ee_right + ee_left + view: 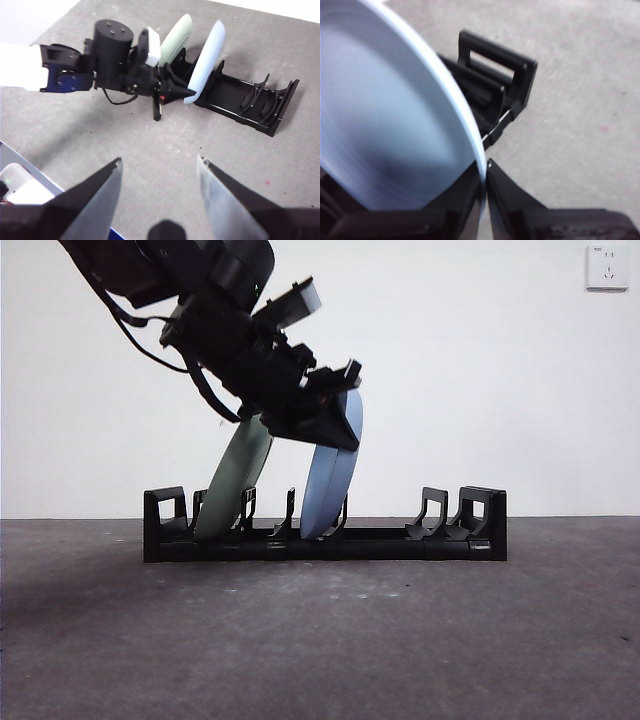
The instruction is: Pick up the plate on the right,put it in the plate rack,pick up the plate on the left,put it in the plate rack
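The black plate rack point(325, 536) lies across the table. A pale green plate point(232, 480) leans in a slot near its left end in the front view. A light blue plate point(331, 478) stands tilted in a middle slot, and my left gripper point(335, 415) is shut on its upper rim. Up close in the left wrist view, the blue plate point(385, 125) fills the left half of the frame, pinched at its edge between my jaws, with the rack point(500, 90) behind. My right gripper point(159, 167) hangs open high above the table, away from the rack point(250, 102).
A wall socket point(607, 266) sits high on the white wall. The rack's right-hand prongs point(433, 512) hold nothing. A white and blue object point(22, 187) lies at the table's edge in the right wrist view.
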Robot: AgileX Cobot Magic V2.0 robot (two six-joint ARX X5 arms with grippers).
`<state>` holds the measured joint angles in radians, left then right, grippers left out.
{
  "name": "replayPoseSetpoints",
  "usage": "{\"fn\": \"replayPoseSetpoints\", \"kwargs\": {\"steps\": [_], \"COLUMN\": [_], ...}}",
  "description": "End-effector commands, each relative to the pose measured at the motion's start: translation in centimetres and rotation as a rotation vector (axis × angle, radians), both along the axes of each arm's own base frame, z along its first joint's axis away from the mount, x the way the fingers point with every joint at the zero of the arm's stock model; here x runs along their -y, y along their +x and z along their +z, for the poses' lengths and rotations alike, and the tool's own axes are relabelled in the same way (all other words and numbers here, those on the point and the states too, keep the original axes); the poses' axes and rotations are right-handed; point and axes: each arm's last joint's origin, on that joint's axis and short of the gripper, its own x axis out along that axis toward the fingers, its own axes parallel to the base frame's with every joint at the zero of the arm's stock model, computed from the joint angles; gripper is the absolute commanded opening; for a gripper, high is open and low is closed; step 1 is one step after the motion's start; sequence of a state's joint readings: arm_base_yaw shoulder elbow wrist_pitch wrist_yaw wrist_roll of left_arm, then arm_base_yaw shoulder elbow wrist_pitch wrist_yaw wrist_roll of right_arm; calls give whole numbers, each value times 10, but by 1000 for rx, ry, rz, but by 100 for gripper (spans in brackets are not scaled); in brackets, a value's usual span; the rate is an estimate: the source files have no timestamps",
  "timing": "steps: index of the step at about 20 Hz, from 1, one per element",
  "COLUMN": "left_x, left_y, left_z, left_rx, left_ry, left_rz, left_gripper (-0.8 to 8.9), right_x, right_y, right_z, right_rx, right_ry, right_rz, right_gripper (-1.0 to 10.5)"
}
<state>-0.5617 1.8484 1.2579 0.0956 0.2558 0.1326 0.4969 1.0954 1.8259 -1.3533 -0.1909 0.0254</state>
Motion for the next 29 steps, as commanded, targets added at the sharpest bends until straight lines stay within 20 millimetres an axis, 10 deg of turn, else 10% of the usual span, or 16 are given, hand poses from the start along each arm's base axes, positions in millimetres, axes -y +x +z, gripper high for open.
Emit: {"fn": "replayPoseSetpoints", "kwargs": {"steps": [1, 18, 29], "left_x": [-1, 2, -17], "left_y": [4, -1, -54], "left_z": [-9, -13, 79], "left_rx": [13, -20, 67], "left_ry": [43, 75, 17], "left_rz": [30, 35, 3], "left_gripper": [-9, 166, 166], "right_x": [1, -1, -1], "right_y": [-2, 2, 2], "right_z": [-2, -8, -8], "right_rx": [-12, -28, -25], "right_ry": [-18, -39, -44], "right_rz": [13, 21, 25], "right_gripper": [257, 257, 257]}}
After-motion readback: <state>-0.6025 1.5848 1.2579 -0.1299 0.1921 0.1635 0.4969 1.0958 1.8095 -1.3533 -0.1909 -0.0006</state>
